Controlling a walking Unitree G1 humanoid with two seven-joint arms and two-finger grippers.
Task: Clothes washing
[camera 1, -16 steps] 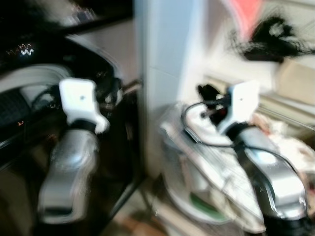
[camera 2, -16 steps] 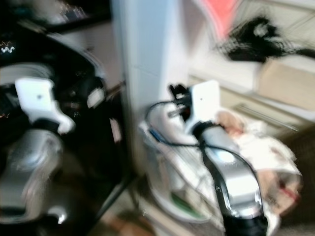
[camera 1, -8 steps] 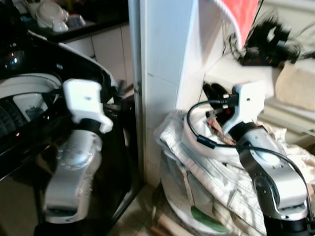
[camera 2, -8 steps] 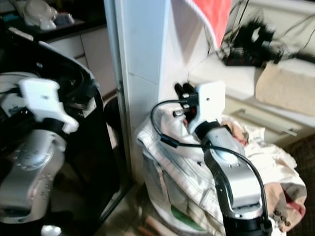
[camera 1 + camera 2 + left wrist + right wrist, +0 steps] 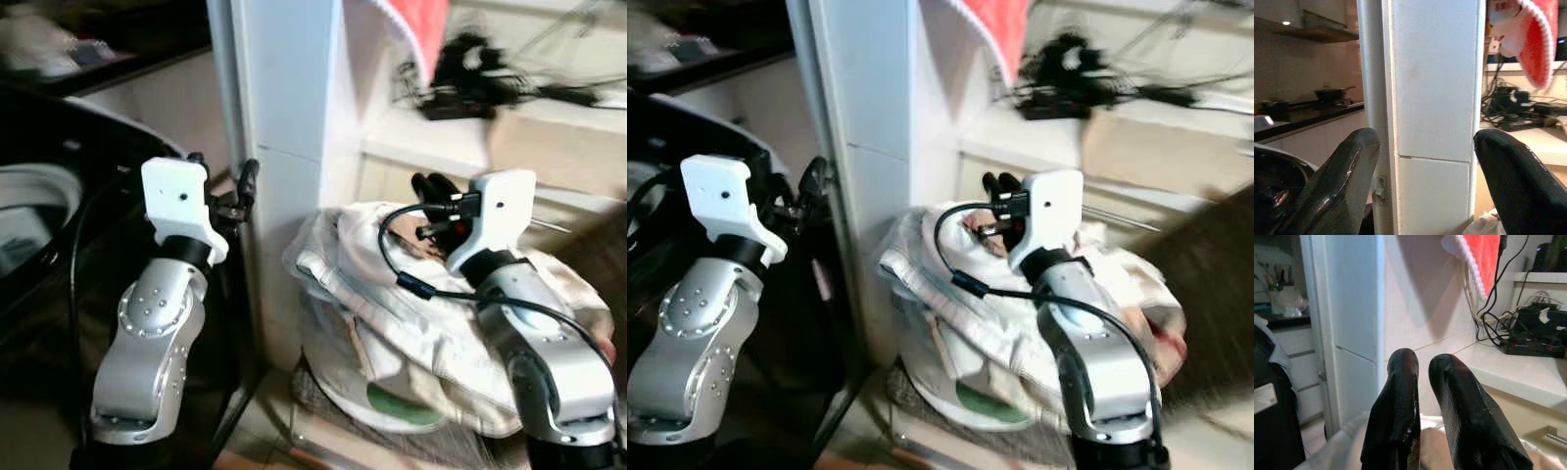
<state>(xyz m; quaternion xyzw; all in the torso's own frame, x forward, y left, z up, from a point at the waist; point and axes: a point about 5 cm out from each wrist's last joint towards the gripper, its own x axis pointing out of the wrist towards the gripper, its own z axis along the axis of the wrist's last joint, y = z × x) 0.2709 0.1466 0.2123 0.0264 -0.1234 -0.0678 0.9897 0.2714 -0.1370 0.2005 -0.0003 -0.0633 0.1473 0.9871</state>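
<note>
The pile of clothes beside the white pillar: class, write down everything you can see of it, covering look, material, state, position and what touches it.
The pile of clothes is a crumpled heap of mostly white and cream fabric, with a reddish patterned piece at its far side. It overflows a round white basket, draping over the rim. It sits right beside the white pillar, below a counter. The right gripper hangs just above its top; contact cannot be judged.

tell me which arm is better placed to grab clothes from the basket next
Right, probably. The right gripper hangs just above the heap of clothes in the basket, fingers nearly together. The left gripper, fingers wide apart, faces the white pillar beside the washing machine.
</note>
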